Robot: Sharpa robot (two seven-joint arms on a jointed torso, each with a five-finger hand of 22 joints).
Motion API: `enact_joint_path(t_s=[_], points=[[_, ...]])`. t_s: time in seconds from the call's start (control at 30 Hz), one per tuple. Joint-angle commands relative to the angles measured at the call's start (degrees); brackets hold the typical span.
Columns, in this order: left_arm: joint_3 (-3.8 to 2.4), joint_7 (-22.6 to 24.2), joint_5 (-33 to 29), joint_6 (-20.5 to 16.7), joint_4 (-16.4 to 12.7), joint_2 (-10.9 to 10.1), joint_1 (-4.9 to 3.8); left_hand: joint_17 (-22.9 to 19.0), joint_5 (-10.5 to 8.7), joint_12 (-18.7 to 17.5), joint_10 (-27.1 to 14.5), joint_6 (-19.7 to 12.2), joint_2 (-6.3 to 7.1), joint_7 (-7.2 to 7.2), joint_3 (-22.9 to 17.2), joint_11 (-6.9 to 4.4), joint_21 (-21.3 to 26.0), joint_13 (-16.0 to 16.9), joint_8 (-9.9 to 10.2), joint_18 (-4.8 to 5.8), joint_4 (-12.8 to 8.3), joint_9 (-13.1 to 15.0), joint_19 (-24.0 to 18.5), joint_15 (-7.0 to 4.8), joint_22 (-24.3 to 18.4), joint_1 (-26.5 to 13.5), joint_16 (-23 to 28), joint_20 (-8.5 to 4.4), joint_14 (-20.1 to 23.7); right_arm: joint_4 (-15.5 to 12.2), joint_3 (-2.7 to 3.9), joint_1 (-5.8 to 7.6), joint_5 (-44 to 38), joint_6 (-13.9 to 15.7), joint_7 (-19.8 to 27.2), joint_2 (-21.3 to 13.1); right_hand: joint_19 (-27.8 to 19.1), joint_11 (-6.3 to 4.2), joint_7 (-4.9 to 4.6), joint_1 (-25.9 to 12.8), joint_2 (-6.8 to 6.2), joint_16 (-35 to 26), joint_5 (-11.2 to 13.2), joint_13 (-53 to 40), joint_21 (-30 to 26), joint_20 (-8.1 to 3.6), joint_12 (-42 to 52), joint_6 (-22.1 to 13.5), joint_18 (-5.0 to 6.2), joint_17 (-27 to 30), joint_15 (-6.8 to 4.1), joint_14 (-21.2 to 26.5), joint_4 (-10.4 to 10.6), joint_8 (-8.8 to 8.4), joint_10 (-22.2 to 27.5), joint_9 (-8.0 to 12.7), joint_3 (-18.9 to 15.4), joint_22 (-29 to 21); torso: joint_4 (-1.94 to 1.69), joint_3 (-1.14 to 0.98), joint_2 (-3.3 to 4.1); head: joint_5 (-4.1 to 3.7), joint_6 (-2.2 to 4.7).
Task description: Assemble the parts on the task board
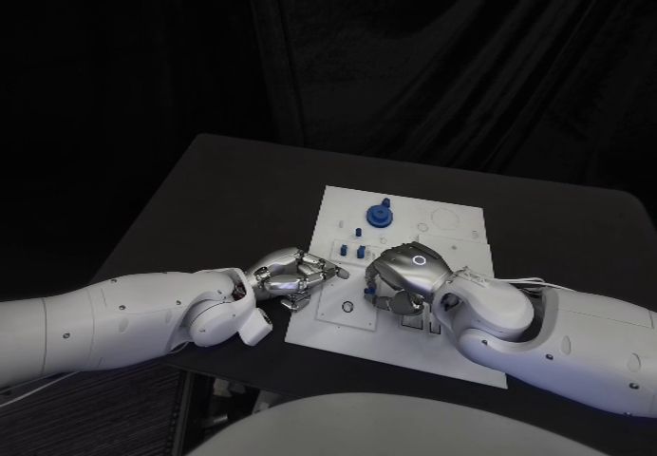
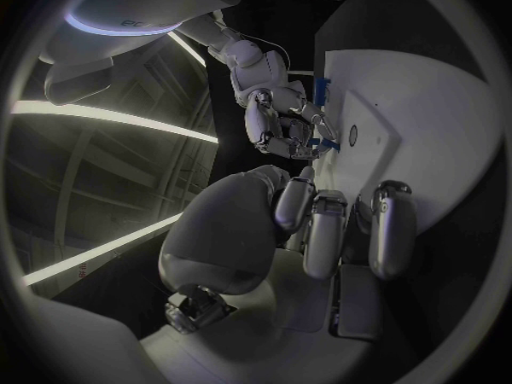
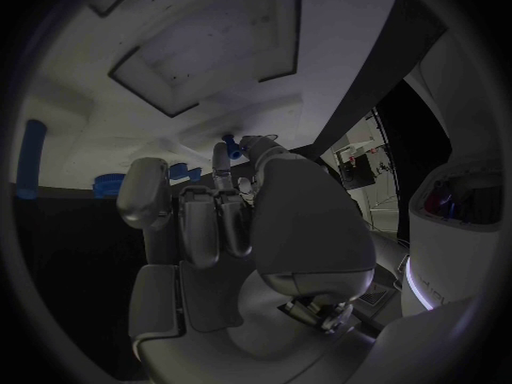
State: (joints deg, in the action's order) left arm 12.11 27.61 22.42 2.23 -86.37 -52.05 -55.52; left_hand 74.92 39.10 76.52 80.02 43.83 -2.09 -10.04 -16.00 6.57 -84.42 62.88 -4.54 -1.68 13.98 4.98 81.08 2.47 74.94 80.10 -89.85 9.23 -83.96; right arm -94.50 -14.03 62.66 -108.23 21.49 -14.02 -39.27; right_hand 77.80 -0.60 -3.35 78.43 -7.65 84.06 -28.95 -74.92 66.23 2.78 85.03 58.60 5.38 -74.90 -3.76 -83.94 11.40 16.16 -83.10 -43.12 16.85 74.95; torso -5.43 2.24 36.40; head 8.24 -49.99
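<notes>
The white task board (image 1: 452, 228) lies in the middle of the black table. A blue gear-shaped part (image 1: 380, 216) stands near its far edge, with small blue pegs (image 1: 352, 251) upright in front of it. My right hand (image 1: 406, 274) hovers low over the board's near half with its fingers curled down. In the right wrist view its fingertips pinch a small blue part (image 3: 227, 138), and the left wrist view shows that blue part (image 2: 328, 145) under the right hand (image 2: 280, 126). My left hand (image 1: 291, 275) sits at the board's left edge with curled fingers (image 2: 325, 226) holding nothing.
A round hole (image 1: 347, 306) opens in the board's near left corner, between the two hands. Recessed outlines (image 3: 203, 51) mark the board's far right part. Bare black table (image 1: 205, 190) surrounds the board, with its edge close at the front.
</notes>
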Motion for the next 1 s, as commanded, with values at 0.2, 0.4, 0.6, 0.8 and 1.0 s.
enact_joint_path(t_s=[0.2,0.4,0.6,0.8,1.0], points=[[-0.03,0.47,-0.12,0.65,-0.11,0.09,0.13,15.08,-0.39,13.48,9.98,0.33,-0.37,-0.07,0.08,-1.25,0.27,27.12,-0.22,-0.59,0.19,0.06,-0.49,0.34,11.72,0.10,-0.15,-0.09,-6.04,-0.07,-0.08,-0.03,-0.43,-0.95,-0.79,0.25,-1.51,1.48,-1.39,-2.36,0.03,-0.93,11.41,-7.45,-2.31,1.02,-1.24,-3.45,0.09,-3.43,1.29,-0.17,-0.33,-4.50,2.35,2.52,0.09,7.58,0.05,-0.02,0.00,0.06,-0.01],[-0.03,0.49,-0.12,0.64,-0.06,0.10,0.14,15.08,-0.39,13.48,9.98,0.33,-0.37,-0.07,0.08,-1.25,0.27,27.12,-0.22,-0.59,0.19,0.06,-0.49,0.34,11.72,0.10,-0.15,-0.09,-6.04,0.07,-0.08,-0.03,-0.43,-0.78,-0.90,0.23,-2.58,2.65,-3.45,-3.90,-0.72,-1.49,16.87,-6.49,-4.27,2.12,-2.10,-8.56,0.47,-2.52,2.47,0.65,1.48,-9.34,3.94,6.17,-2.69,7.16,0.04,-0.04,0.01,0.07,-0.01],[-0.03,0.52,-0.12,0.62,0.00,0.09,0.15,15.08,-0.39,13.48,9.98,0.33,-0.37,-0.07,0.08,-1.25,0.27,27.12,-0.22,-0.59,0.19,0.06,-0.49,0.34,11.72,0.10,-0.15,-0.09,-6.04,0.03,-0.08,-0.03,-0.43,-0.11,-1.08,0.12,-2.57,2.77,-3.73,-3.93,-0.75,-1.40,18.89,-6.49,-4.48,2.39,-2.10,-10.13,0.55,-2.59,2.60,0.68,2.22,-11.05,4.05,8.30,-4.43,7.17,0.01,-0.02,0.04,0.05,-0.01],[-0.03,0.62,-0.12,0.47,-0.06,-0.07,0.16,15.08,-0.46,13.48,9.98,0.38,-0.37,-0.09,0.08,-1.23,0.28,27.12,-0.27,-0.59,0.19,0.09,-0.50,0.36,11.73,0.11,-0.15,-0.07,-6.04,-0.70,-0.07,0.01,-0.43,2.65,-1.31,-0.77,-2.11,2.73,-3.70,-4.24,-0.92,-1.12,20.19,-6.77,-3.94,2.40,-1.83,-10.26,0.45,-2.95,2.57,0.41,3.06,-11.52,3.62,9.50,-5.92,7.35,0.01,-0.01,0.05,0.22,-0.01],[-0.03,1.55,-0.12,-0.36,-0.34,-0.41,0.17,15.08,-0.48,13.48,9.98,0.38,-0.35,-0.09,0.10,-1.23,0.29,27.12,-0.29,-0.59,0.17,0.09,-0.51,0.37,11.73,0.12,-0.15,-0.07,-6.04,-2.29,-0.05,1.58,0.69,6.19,-0.52,-2.76,-1.58,2.71,-3.67,-4.14,-0.75,-0.88,20.46,-7.01,-3.17,2.37,-1.62,-9.70,0.30,-3.30,2.54,0.13,3.68,-11.42,3.21,10.07,-6.56,7.56,0.04,-0.05,0.02,0.06,-0.01]])
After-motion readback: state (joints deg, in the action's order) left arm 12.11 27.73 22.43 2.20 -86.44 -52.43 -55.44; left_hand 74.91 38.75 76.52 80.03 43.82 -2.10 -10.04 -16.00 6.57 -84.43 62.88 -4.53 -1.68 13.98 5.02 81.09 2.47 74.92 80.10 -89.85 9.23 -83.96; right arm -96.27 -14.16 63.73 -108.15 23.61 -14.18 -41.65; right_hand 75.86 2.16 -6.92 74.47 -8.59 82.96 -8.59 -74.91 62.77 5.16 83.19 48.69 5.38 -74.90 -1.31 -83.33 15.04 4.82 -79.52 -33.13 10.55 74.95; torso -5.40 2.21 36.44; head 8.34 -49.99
